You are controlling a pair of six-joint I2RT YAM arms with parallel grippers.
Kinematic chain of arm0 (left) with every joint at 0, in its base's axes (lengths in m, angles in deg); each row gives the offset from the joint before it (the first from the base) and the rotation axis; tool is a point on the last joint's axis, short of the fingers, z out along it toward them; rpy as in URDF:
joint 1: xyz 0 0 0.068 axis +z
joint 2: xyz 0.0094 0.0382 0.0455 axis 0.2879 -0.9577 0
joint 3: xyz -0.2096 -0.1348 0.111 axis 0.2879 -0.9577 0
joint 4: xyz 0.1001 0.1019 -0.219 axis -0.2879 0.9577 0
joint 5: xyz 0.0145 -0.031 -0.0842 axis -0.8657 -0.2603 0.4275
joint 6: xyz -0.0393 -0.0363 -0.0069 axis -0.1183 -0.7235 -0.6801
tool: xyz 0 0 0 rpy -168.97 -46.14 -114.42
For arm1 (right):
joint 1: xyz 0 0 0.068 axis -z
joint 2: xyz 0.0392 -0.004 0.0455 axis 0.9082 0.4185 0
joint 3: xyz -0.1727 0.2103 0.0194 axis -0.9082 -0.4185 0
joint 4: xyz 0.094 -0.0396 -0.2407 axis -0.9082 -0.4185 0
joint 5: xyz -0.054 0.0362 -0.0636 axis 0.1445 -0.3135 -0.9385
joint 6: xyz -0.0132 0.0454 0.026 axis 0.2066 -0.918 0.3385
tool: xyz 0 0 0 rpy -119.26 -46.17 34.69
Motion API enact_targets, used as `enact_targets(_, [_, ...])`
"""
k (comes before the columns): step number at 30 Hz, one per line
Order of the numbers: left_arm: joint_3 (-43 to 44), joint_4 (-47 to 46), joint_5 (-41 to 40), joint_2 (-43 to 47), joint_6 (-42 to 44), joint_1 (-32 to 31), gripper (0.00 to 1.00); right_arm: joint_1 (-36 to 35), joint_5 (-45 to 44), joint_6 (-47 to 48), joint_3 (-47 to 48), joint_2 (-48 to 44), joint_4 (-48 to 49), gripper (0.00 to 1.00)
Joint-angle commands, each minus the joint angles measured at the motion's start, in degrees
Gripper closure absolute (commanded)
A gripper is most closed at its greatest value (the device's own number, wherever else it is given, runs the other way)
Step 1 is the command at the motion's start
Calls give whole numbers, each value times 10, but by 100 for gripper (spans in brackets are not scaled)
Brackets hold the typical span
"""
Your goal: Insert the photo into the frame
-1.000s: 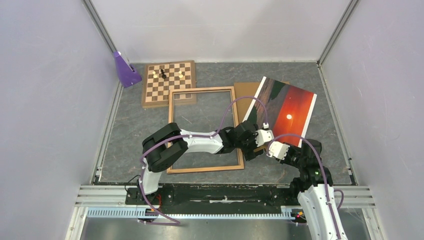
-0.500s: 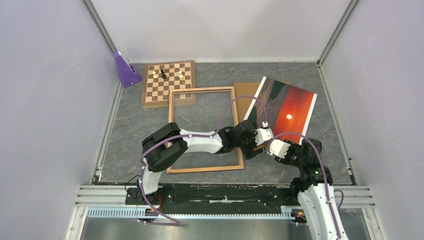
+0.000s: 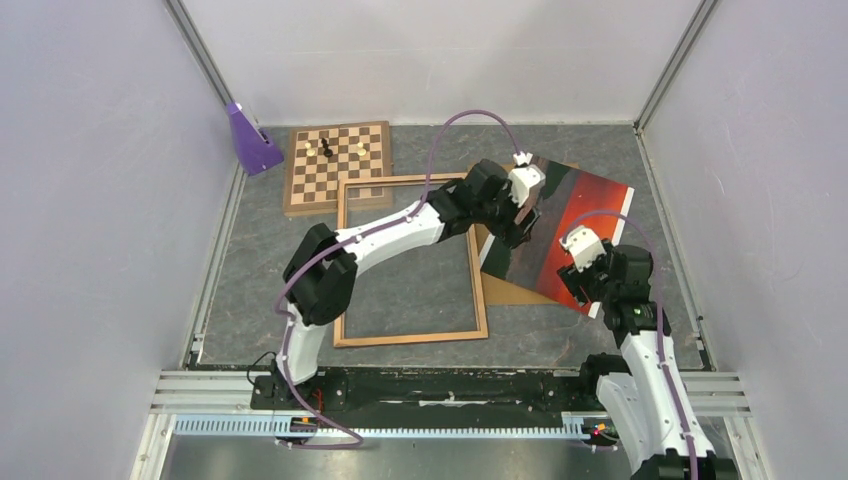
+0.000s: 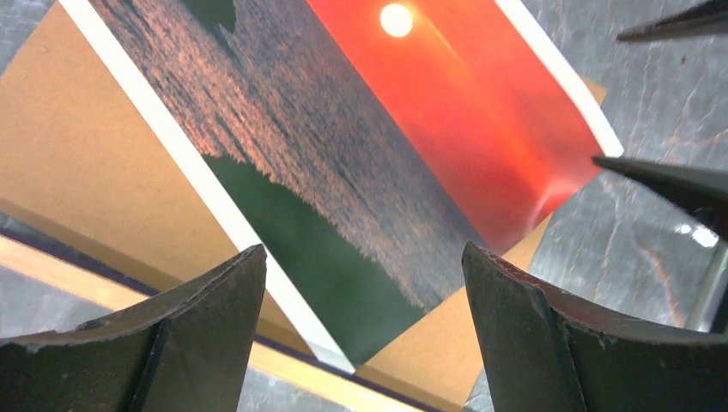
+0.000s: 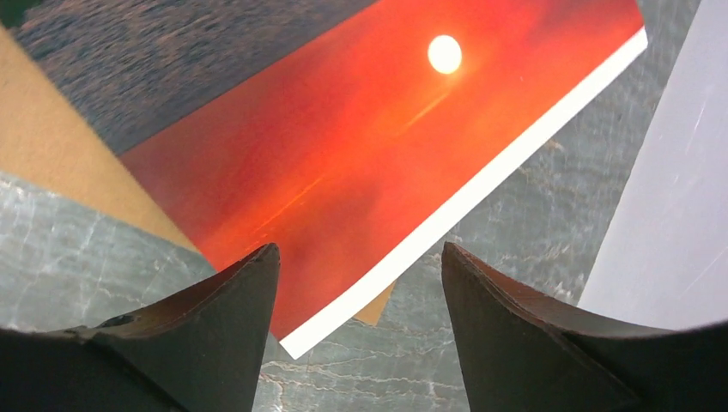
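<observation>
The photo [image 3: 570, 215], a sunset print with a red sky, lies face up on a brown backing board [image 3: 515, 290], just right of the frame. The frame [image 3: 410, 338] lies flat with its light wood side up. My left gripper [image 3: 522, 222] is open and empty above the photo's left part. Its wrist view shows the photo's dark near-left corner [image 4: 360, 326] between the fingers, with the frame's bar [image 4: 288, 367] below. My right gripper [image 3: 578, 290] is open and empty above the photo's near-right corner [image 5: 343, 283].
A chessboard [image 3: 337, 165] with a few pieces lies at the back left, overlapping the frame's far corner. A purple object [image 3: 250, 135] stands in the back left corner. The enclosure's right wall [image 5: 678, 215] is close to the photo.
My left arm has swung from the photo's near edge out to its far-left part. My right gripper has moved farther out. The photo and frame lie as before.
</observation>
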Motion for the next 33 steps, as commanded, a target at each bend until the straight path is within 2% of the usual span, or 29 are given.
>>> enact_targets(1, [91,102,23,-75,-89,9,10,16,-55,-131,33,37,56,27])
enact_targets(6, [203,175,24,-154,-122,22,10,54,-61,-190,51,84,70,27])
enact_targets(10, [246,200,17,-193,-147,33,11,109,-36,-208,61,123,79,27])
enact_targets(14, [254,198,14,-204,-151,42,11,174,10,-220,74,183,80,27])
enact_targets(18, [254,199,24,-204,-142,46,11,208,40,-229,77,231,96,28])
enact_targets(24, [258,199,12,-202,-121,48,11,227,66,-246,73,302,126,27])
enact_targets(33, [305,235,-25,-246,-120,56,10,239,81,-261,71,376,157,30])
